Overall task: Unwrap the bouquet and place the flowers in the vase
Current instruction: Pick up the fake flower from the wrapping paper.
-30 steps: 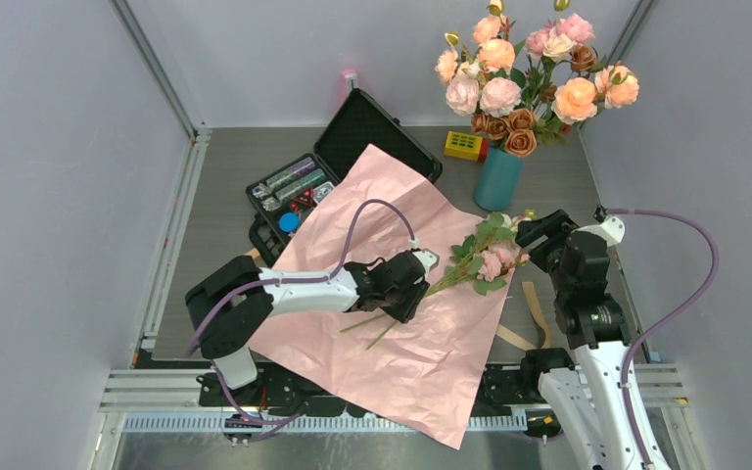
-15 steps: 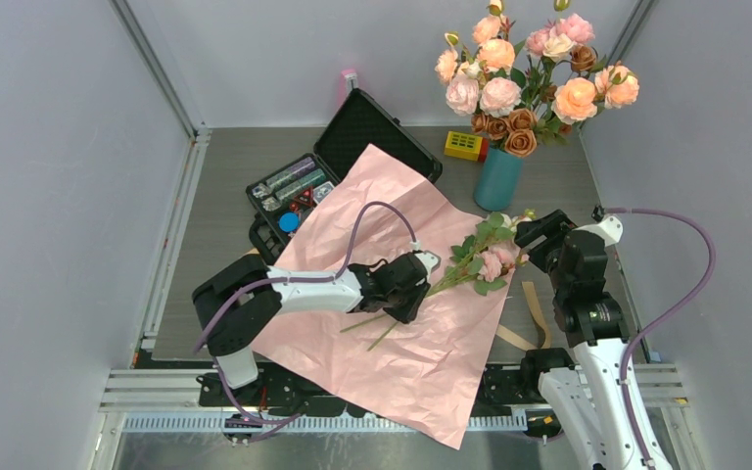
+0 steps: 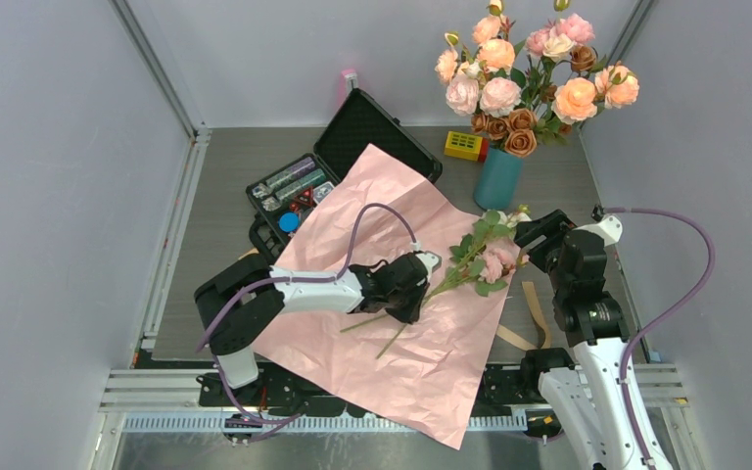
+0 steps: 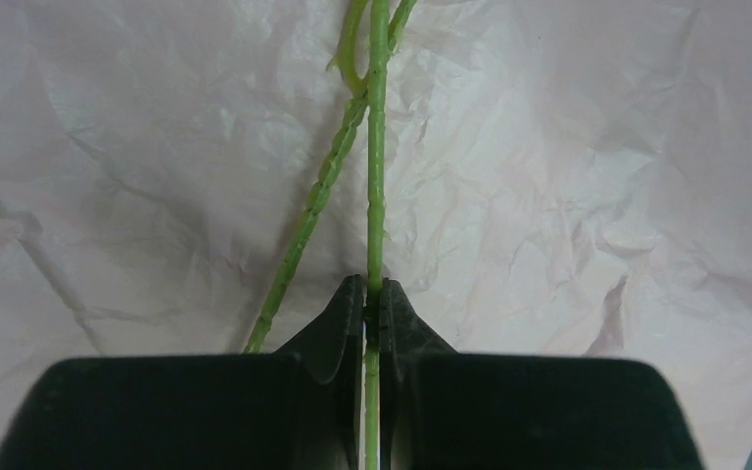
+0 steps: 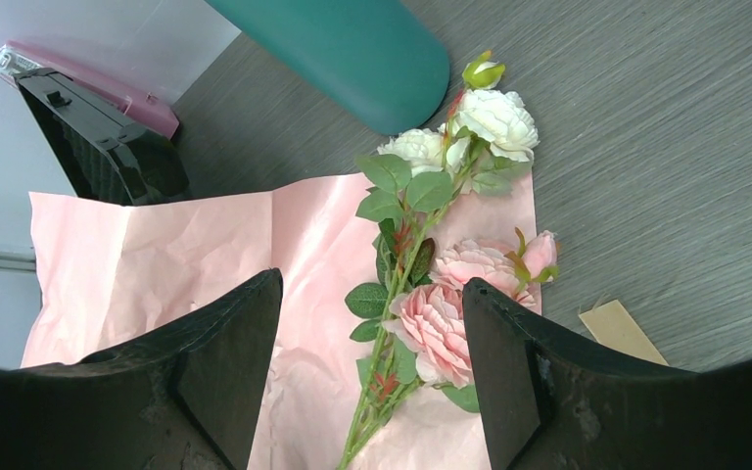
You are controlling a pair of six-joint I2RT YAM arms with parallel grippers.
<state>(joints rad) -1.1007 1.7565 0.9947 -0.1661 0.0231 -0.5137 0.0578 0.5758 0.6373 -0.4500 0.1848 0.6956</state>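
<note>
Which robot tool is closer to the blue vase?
Right. The right tool hovers open just short of the vase; the left tool is farther away, shut on a flower stem.

Open black case (image 3: 372,132) of small parts, yellow box (image 3: 465,146), big pink-cream rose bunch (image 3: 529,83), grey table (image 3: 225,166).

Crinkled matt pink paper (image 3: 431,362), matt teal vase (image 3: 497,181), grey wood-grain table (image 3: 225,176)

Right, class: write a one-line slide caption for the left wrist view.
Left gripper shut on one thin green flower stem, a second stem outside the jaws, over crinkled pink paper.
</note>
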